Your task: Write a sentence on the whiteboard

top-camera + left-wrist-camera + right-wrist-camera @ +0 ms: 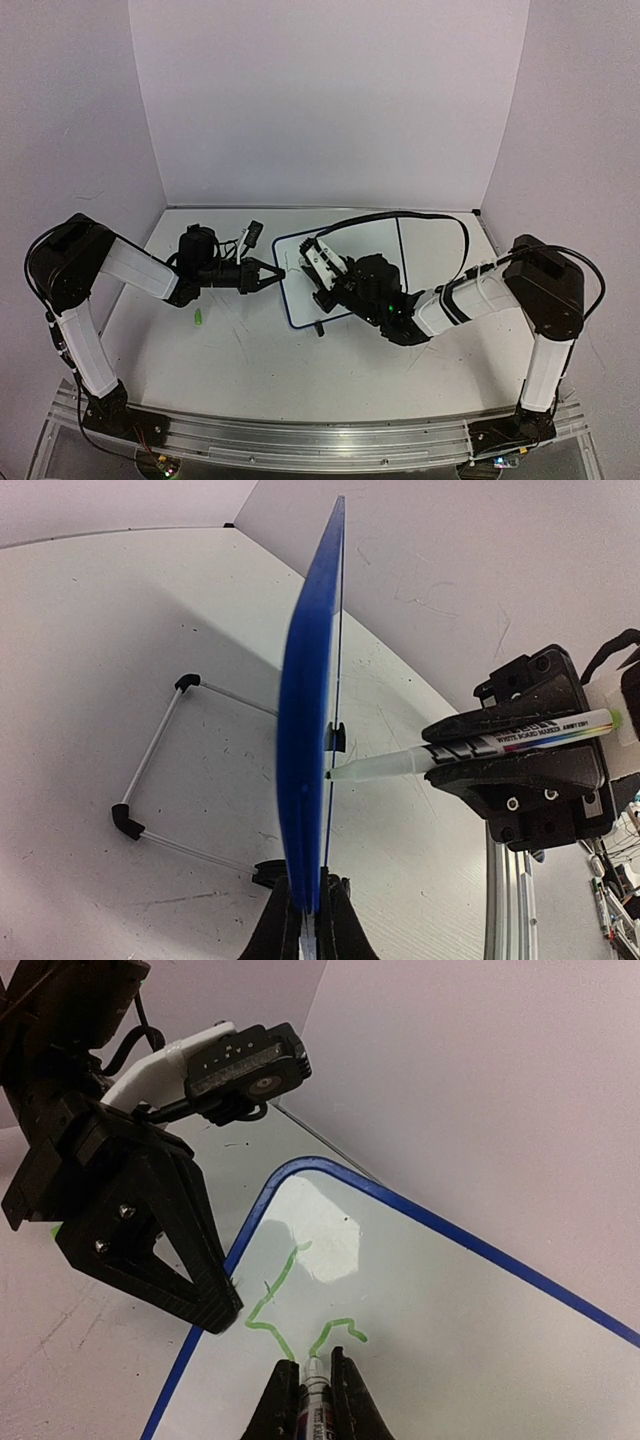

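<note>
Whiteboard [298, 295] partly behind right arm [470, 295]

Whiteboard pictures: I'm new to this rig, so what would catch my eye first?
Bright green strokes near the whiteboard's rounded corner, with a marker pinched in the right fingers just below them in the right wrist view. The left fingers clamp the board's edge beside the strokes.

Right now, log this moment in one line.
left end effector: clamps whiteboard | right end effector: holds marker | sentence: few green strokes
</note>
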Robot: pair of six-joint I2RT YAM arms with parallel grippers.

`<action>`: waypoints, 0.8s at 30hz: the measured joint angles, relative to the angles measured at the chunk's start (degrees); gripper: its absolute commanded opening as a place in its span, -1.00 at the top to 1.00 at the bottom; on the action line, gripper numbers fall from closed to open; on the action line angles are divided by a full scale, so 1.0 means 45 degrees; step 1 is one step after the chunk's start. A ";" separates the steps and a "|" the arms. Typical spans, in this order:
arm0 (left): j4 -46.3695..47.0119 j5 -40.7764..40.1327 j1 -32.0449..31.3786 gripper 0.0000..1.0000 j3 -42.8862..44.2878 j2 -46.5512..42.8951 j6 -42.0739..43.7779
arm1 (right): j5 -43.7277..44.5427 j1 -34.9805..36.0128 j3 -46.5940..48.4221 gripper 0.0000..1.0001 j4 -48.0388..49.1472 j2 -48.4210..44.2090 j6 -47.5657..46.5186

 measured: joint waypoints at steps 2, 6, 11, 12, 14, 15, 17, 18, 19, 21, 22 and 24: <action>-0.0005 0.0000 0.0000 1.00 0.0000 0.0000 0.0000 | 0.0106 0.0012 -0.0106 1.00 0.0053 -0.0025 0.0000; -0.0005 0.0001 0.0000 1.00 0.0000 0.0000 0.0005 | 0.0362 0.0043 -0.0269 1.00 0.0240 -0.0043 0.0000; -0.0005 0.0005 0.0000 1.00 0.0000 0.0000 0.0010 | 0.0832 0.0039 -0.0523 1.00 0.0570 -0.0110 -0.0010; -0.0005 0.0005 0.0000 1.00 0.0000 0.0000 0.0010 | 0.0918 0.0038 -0.0546 1.00 0.0629 -0.0115 -0.0011; -0.0005 0.0010 0.0000 1.00 0.0000 0.0000 0.0010 | 0.1013 0.0038 -0.0562 1.00 0.0685 -0.0119 -0.0015; -0.0005 0.0010 0.0000 1.00 0.0000 0.0000 0.0010 | 0.1046 0.0038 -0.0562 1.00 0.0708 -0.0115 -0.0020; -0.0005 0.0010 0.0000 1.00 0.0000 0.0000 0.0020 | 0.1074 0.0038 -0.0562 1.00 0.0727 -0.0120 -0.0045; -0.0005 0.0010 0.0000 1.00 0.0000 0.0000 0.0024 | 0.1077 0.0038 -0.0562 1.00 0.0730 -0.0120 -0.0068; -0.0005 0.0010 0.0000 1.00 0.0000 0.0000 0.0028 | 0.1078 0.0038 -0.0562 1.00 0.0731 -0.0117 -0.0080; -0.0005 0.0010 0.0000 1.00 0.0000 0.0000 0.0032 | 0.1076 0.0038 -0.0562 1.00 0.0731 -0.0115 -0.0113; -0.0005 0.0010 0.0000 1.00 0.0000 0.0000 0.0037 | 0.1078 0.0038 -0.0562 1.00 0.0731 -0.0118 -0.0129; -0.0005 0.0015 0.0000 1.00 0.0000 0.0000 0.0039 | 0.1073 0.0038 -0.0554 1.00 0.0731 -0.0115 -0.0171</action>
